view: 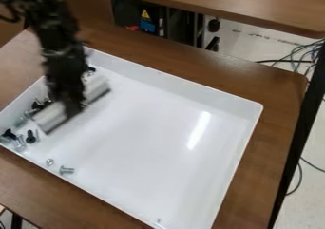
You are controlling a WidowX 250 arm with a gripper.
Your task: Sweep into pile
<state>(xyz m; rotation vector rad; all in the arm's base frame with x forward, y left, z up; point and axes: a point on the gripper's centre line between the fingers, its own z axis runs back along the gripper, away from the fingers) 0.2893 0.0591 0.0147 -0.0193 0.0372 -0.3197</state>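
Observation:
Over the left part of the white tray, the gripper (75, 110) hangs down across a grey sweeping bar (51, 117) with a dark lower edge. The bar stands slantwise near the tray's left side, and the gripper covers its middle. Dark and silvery screws (30, 137) lie in the left corner, to the left of and below the bar. Others are partly hidden behind the bar. A silvery bolt (66, 170) and a small nut-like piece (50, 162) lie apart along the near left wall. One tiny piece (158, 220) is by the tray's bottom edge.
The white tray (261, 110) has raised walls and sits on a brown wooden table (279, 88). Behind it are another wooden surface (254, 9) and dark equipment with a yellow warning label. Cables run over the floor at the right.

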